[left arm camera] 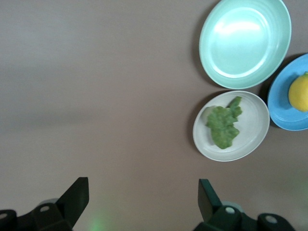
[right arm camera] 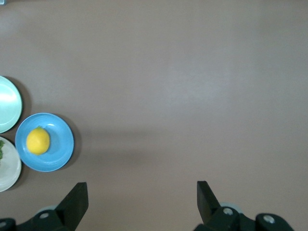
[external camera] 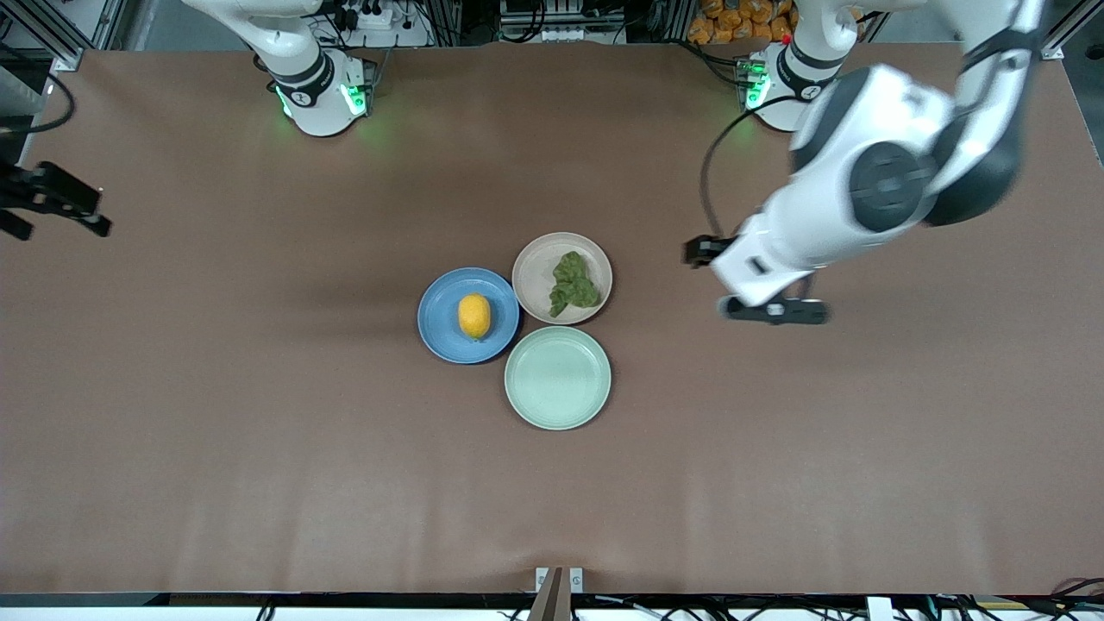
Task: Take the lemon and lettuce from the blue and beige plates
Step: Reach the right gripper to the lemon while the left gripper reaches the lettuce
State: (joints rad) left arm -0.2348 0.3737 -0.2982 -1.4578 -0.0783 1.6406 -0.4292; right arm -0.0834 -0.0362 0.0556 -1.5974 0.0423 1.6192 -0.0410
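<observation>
The lemon (external camera: 474, 316) lies on the blue plate (external camera: 440, 332) in the middle of the table. The lettuce (external camera: 573, 283) lies on the beige plate (external camera: 535, 267), which touches the blue plate on the side toward the left arm's end. My left gripper (external camera: 740, 281) hangs open and empty over bare table, toward the left arm's end from the beige plate. Its wrist view shows the lettuce (left arm camera: 223, 123), the beige plate (left arm camera: 252, 134) and part of the lemon (left arm camera: 299, 91). My right gripper (external camera: 59, 217) is open and empty over the table's right-arm end. Its wrist view shows the lemon (right arm camera: 38, 141) on the blue plate (right arm camera: 60, 144).
An empty mint-green plate (external camera: 558, 378) sits nearer the front camera, touching both other plates; it also shows in the left wrist view (left arm camera: 245, 42). The brown table (external camera: 259, 431) lies bare around the three plates.
</observation>
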